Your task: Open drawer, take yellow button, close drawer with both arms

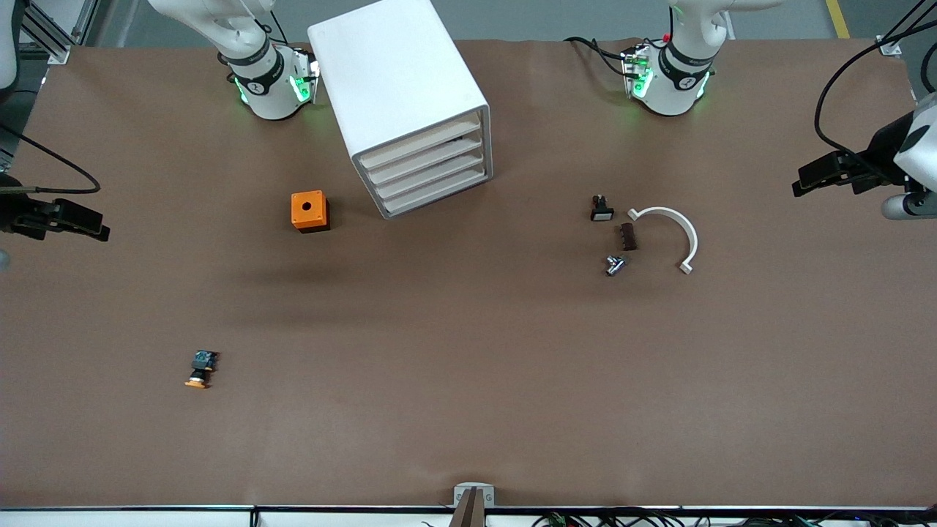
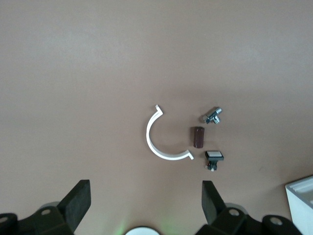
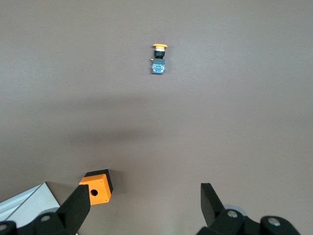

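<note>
The white cabinet is set on the brown table between the two arm bases, and all four of its tray drawers are seen pushed in, the topmost drawer included. The button is found lying on its side on the table, well apart from the cabinet, much nearer to the front camera and toward the right arm's end. An orange cube with a hole is placed just beside the cabinet, on that same end. Toward the left arm's end, a white curved clip, a small black-and-white part, a brown block and a metal fitting are grouped close together. The right gripper is held in the air at the right arm's end, fingers spread and empty. The left gripper is held likewise at the left arm's end, spread wide with nothing between its fingers.
</note>
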`<state>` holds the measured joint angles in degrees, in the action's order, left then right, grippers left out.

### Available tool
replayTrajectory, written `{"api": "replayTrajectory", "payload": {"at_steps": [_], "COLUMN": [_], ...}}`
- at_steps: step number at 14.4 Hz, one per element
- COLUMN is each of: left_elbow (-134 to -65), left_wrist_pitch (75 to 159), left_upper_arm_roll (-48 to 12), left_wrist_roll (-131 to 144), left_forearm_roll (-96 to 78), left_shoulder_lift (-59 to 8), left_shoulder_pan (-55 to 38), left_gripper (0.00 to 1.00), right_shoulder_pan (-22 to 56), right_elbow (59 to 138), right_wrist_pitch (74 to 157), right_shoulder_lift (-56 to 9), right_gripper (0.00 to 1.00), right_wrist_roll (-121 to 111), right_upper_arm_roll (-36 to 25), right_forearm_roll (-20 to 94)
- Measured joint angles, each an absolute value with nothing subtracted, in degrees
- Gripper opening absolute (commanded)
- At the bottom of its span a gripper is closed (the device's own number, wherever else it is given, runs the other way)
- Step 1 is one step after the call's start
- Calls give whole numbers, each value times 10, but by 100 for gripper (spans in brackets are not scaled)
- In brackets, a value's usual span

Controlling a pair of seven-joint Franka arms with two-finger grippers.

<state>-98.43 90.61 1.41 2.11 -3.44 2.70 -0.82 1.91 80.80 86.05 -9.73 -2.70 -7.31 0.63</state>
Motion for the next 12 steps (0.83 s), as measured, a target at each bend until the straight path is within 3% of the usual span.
{"api": "replayTrajectory", "payload": {"at_steps": [5, 12], "left_elbow": [-1015, -962], "left_wrist_pitch": [977, 992], "left_upper_arm_roll": [11, 6], "left_wrist_roll": [21, 20], "left_forearm_roll": [-34, -34], "left_shoulder_lift": [45, 16], "left_shoulder_pan": [-8, -9], "left_gripper": [100, 100], "right_shoulder_pan": [18, 17], "right_elbow": [821, 866], "right_wrist_pitch": [857, 853], "right_shoulder_lift": [-76, -22], "right_gripper": [100, 100], "right_wrist_roll": [-27, -27], "right_upper_arm_roll": [-74, -75], "right_forearm_roll": [6, 6]}}
